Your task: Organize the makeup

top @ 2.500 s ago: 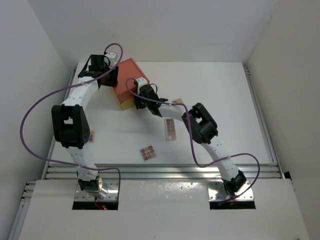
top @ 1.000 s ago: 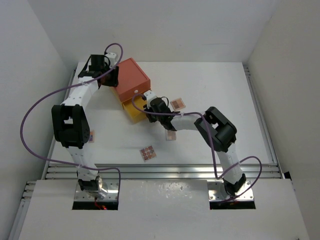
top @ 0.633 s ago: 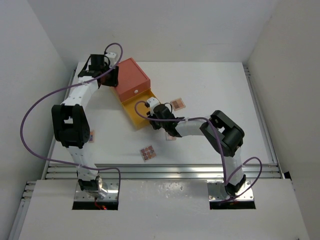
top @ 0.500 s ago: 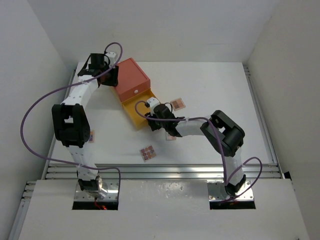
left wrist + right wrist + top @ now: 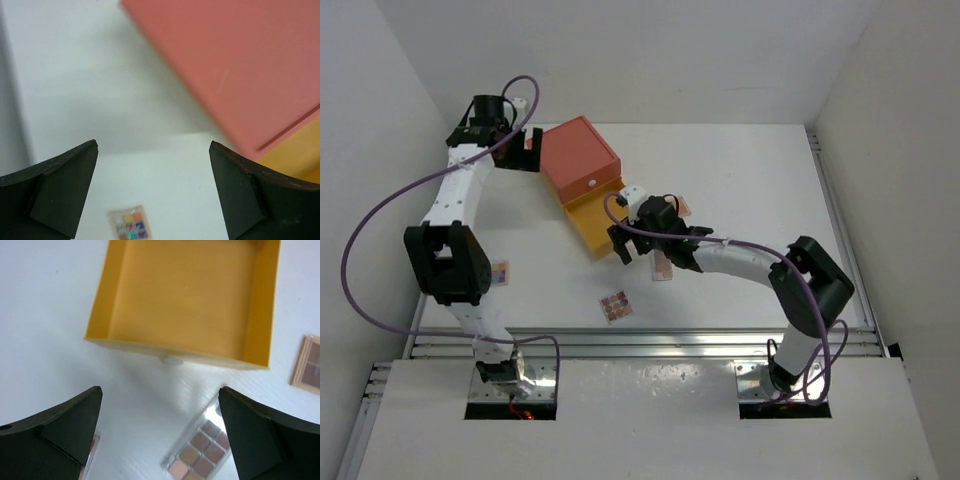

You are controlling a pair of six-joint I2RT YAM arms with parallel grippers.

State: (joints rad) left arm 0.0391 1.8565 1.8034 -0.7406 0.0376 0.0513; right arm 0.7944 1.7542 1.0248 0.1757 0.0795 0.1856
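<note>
On the bench (image 5: 750, 170), just in front of the open drawer (image 5: 185, 295), the long palette (image 5: 199, 454) lay flat. It sat below the right fingers (image 5: 65, 425), which were spread wide and empty. A second palette (image 5: 309, 362) lay near the drawer's right corner. A square palette (image 5: 616, 305) lay nearer the arm bases. A multicoloured palette (image 5: 129, 225) lay well to the left, seen between the left fingers (image 5: 65, 175), likewise spread and empty beside the orange box (image 5: 240, 65). No brushes or pencils were in view. The drawer was empty, its knob (image 5: 173, 360) facing the right wrist.

Judgement: the step in hand was the first pick for the drawer, with the long palette the nearest candidate. It was thin and flat on a smooth top, so likely to skid. Descend square over it, span the narrow width, close slowly, lift level, and clear the drawer's front wall before letting go. Keep off the knob, since a nudge could slide the drawer shut.

The bench top was white, plain and faintly glossy. An aluminium rail (image 5: 640, 340) ran along the near edge. Plain white walls (image 5: 620, 60) enclosed the rear and both sides.
</note>
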